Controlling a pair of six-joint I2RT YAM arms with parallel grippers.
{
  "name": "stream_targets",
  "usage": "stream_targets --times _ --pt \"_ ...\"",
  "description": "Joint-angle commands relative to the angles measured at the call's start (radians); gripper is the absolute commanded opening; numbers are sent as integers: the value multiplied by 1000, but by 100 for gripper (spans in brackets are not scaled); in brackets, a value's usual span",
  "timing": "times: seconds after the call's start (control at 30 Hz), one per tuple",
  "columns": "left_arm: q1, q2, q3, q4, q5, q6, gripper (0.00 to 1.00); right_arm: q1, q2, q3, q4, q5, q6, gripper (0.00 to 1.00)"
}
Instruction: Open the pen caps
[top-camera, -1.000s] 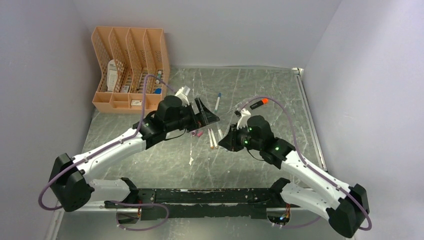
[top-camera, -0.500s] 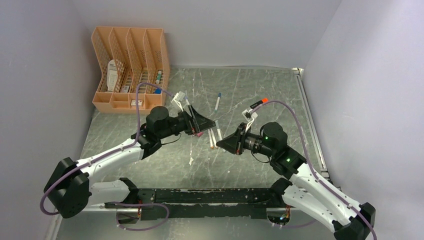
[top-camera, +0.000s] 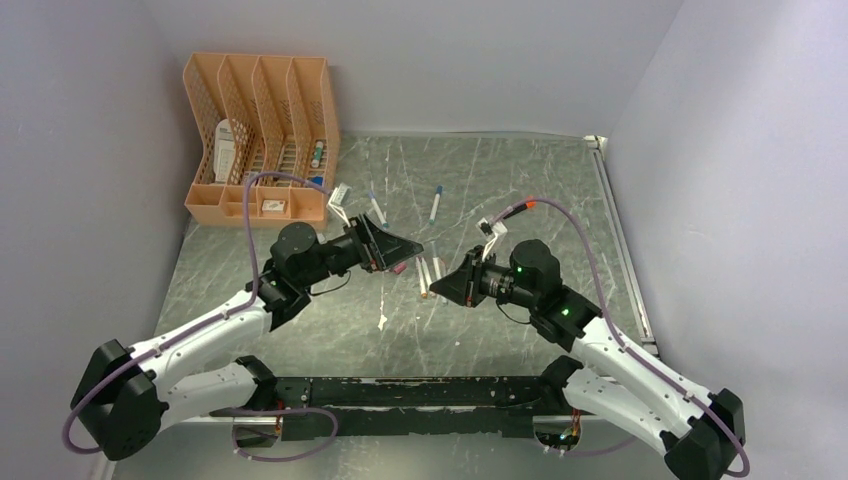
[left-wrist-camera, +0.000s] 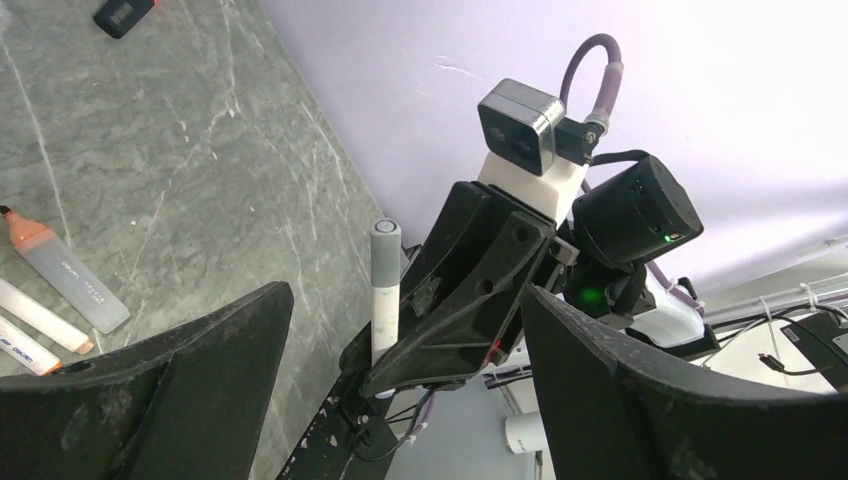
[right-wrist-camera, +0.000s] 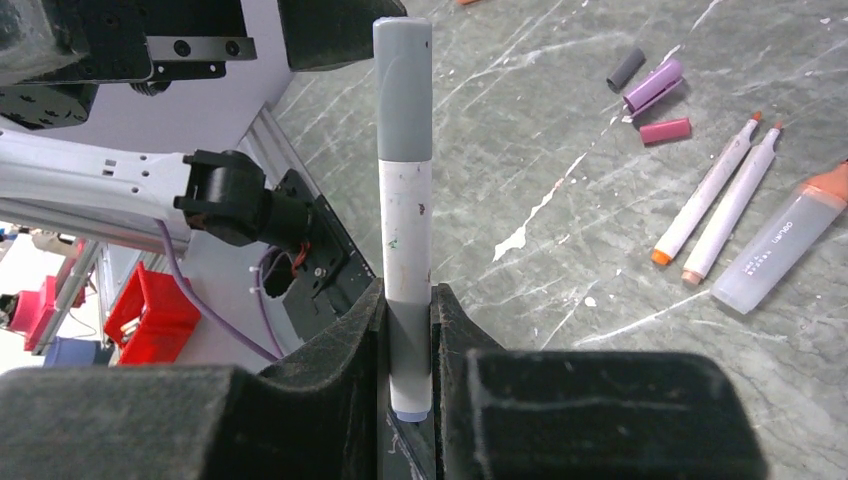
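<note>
Right gripper (right-wrist-camera: 406, 310): clamped on white pen (right-wrist-camera: 407, 250), grey cap (right-wrist-camera: 403, 90) still on, past the fingertips.
Left gripper (left-wrist-camera: 405, 295): jaws wide apart, facing that cap, not touching it.
Surface: grey marbled table (top-camera: 520, 180), lilac walls (top-camera: 450, 60); purple cap (right-wrist-camera: 652, 85) and pink cap (right-wrist-camera: 665, 131) lie ahead-right of Right gripper.
Change: left arm's wrist has drawn back leftward; right grip unchanged.

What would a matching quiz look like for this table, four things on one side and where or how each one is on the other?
Things:
1 grey-capped pen
2 left hand
3 purple cap
4 peach rack

States:
A open
B lying on the table
C far left corner
D gripped by the right hand

Pairs: 1-D, 2-A, 3-B, 4-C
</note>
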Motion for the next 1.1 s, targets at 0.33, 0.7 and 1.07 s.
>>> stream_targets --times 0.33,0.7,1.07 --pt "10 140 11 156 69 -10 92 19 82 15 73 -67 6 0" --pt "10 178 34 135 81 -2 50 33 124 31 77 -51 -3 0" --pt "9 196 49 96 90 9 7 32 139 54 63 -50 -16 0"
